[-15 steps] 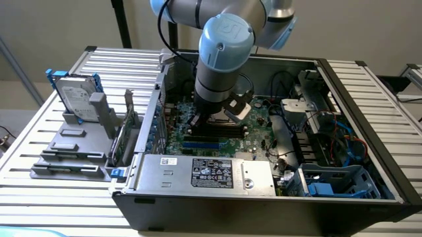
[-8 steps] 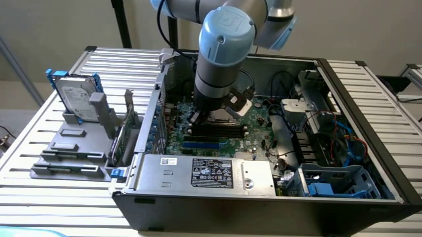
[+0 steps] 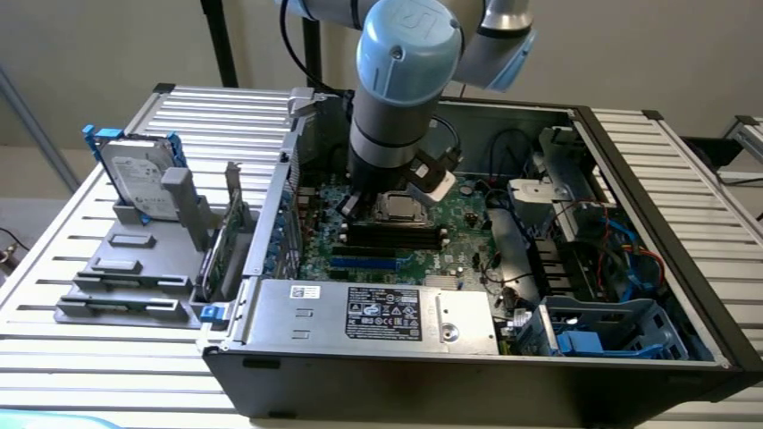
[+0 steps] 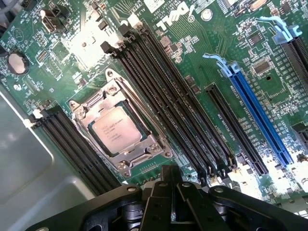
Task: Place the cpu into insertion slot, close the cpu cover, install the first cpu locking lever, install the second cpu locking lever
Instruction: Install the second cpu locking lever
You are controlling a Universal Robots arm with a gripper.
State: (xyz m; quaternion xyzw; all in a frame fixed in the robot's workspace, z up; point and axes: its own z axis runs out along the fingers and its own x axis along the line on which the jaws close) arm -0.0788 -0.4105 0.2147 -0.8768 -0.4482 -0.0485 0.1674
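Observation:
The cpu (image 4: pixel 117 130), a pale silver square chip with printed text, lies flat in the insertion slot (image 3: pixel 399 211) on the green board. The silvery cpu cover (image 4: pixel 113 95) is down around it, framing the chip through its square opening. A thin metal lever (image 4: pixel 139 113) runs along the cover's side next to the long black memory slots. My gripper (image 4: pixel 172 179) hovers above the board just off one corner of the socket, its black fingers (image 4: pixel 163 192) pressed together with nothing between them. In the exterior view the gripper (image 3: pixel 384 198) hangs just left of the socket.
Black memory slots (image 4: pixel 183 110) flank the socket on both sides, and a blue expansion slot (image 4: pixel 257 113) lies further off. The open computer case (image 3: pixel 477 375) has a silver power supply (image 3: pixel 375 313) at the front, cables and a blue drive cage (image 3: pixel 614 331) at the exterior view's right.

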